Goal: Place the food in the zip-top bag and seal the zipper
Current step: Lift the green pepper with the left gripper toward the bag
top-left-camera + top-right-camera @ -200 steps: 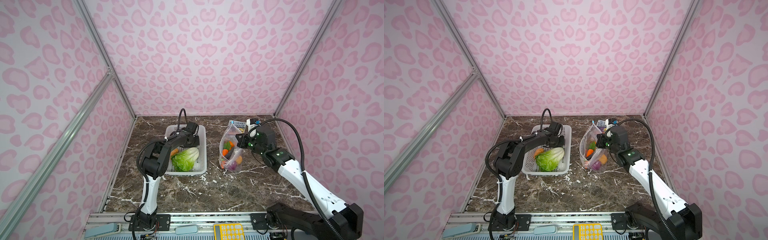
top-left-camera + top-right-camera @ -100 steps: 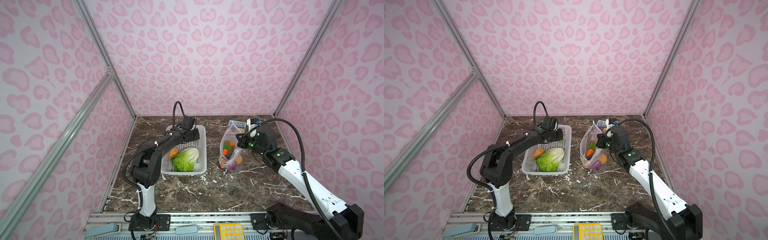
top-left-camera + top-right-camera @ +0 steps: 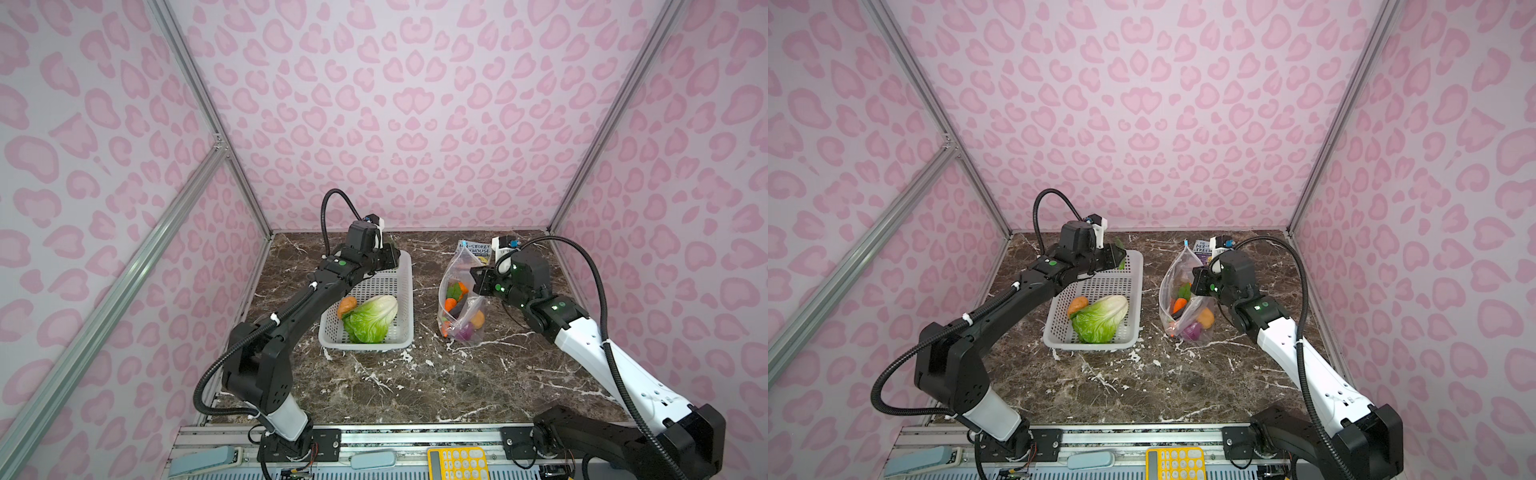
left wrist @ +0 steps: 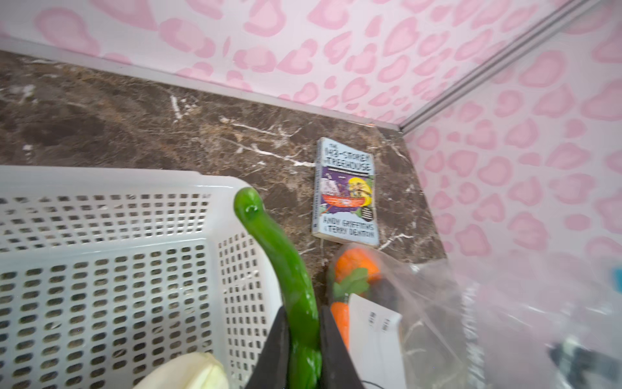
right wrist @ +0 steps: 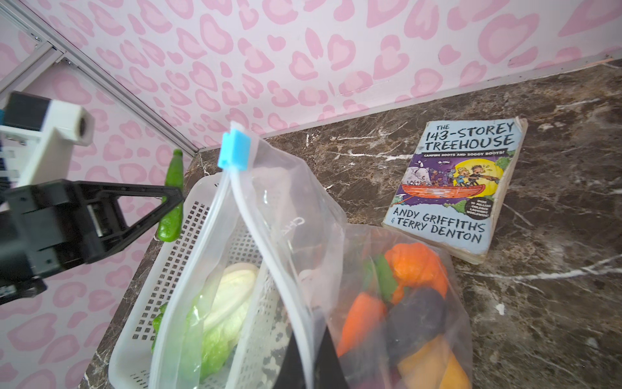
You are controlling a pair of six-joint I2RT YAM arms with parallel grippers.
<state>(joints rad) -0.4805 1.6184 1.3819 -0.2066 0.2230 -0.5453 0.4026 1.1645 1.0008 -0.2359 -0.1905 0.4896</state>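
My left gripper (image 4: 303, 336) is shut on a long green pepper (image 4: 276, 256) and holds it above the far right corner of the white basket (image 3: 405, 291); it shows in a top view too (image 3: 1120, 251). A cabbage (image 3: 372, 318) and a tan-orange potato (image 3: 346, 305) lie in the basket. The zip-top bag (image 3: 461, 307) stands to the right, its mouth open. My right gripper (image 5: 308, 350) is shut on the bag's mouth edge, along the zipper. The blue slider (image 5: 232, 150) sits at the zipper's raised end. Inside the bag lie a pumpkin (image 5: 417, 266), carrot (image 5: 361, 316), purple onion (image 5: 417, 320) and potato (image 5: 434, 363).
A paperback book (image 3: 477, 249) lies flat behind the bag near the back right corner. Pink patterned walls close in the marble table on three sides. A yellow calculator (image 3: 457, 463) sits on the front rail. The left arm stretches across the basket's left side.
The left arm has straightened, its elbow swinging out toward the front left, while its gripper rose with the green pepper at the basket's far end. The right arm and the bag have not moved.
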